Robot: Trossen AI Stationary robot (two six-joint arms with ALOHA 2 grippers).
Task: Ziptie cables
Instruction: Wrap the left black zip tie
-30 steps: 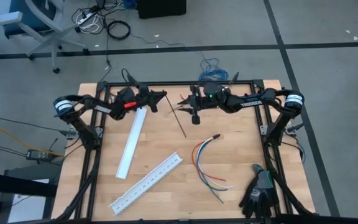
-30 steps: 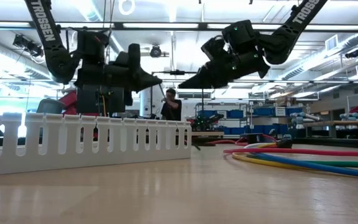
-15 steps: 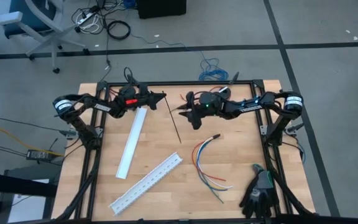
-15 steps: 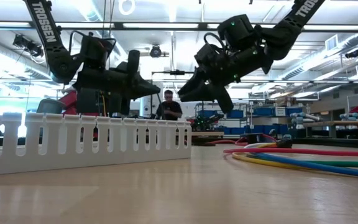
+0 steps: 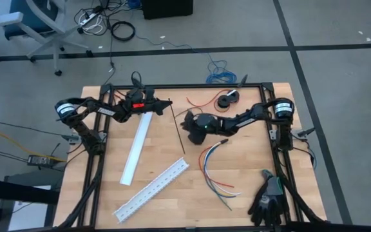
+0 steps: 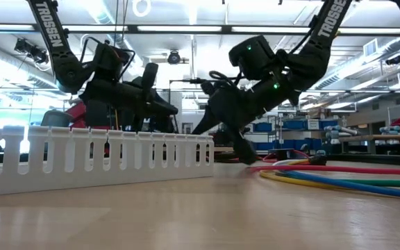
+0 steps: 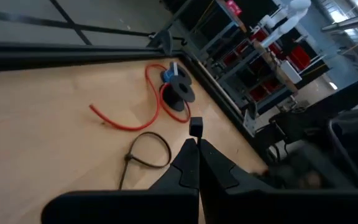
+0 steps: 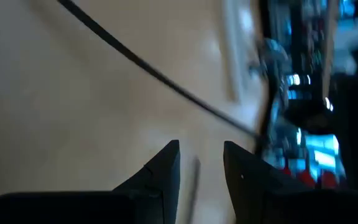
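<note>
Left gripper: fingers closed, pinching the head of a black ziptie whose strip trails away from its tips toward the right arm. Right gripper: fingers parted, nothing visibly between them (wrist view shows a gap), low over the table beside that strip. Cables: flat on the table in front of the right gripper, beside its arm, untouched.

Risk, as judged: if the right fingers close off-line, the thin strip may slip past; a low sweep could also drag the cables.
</note>
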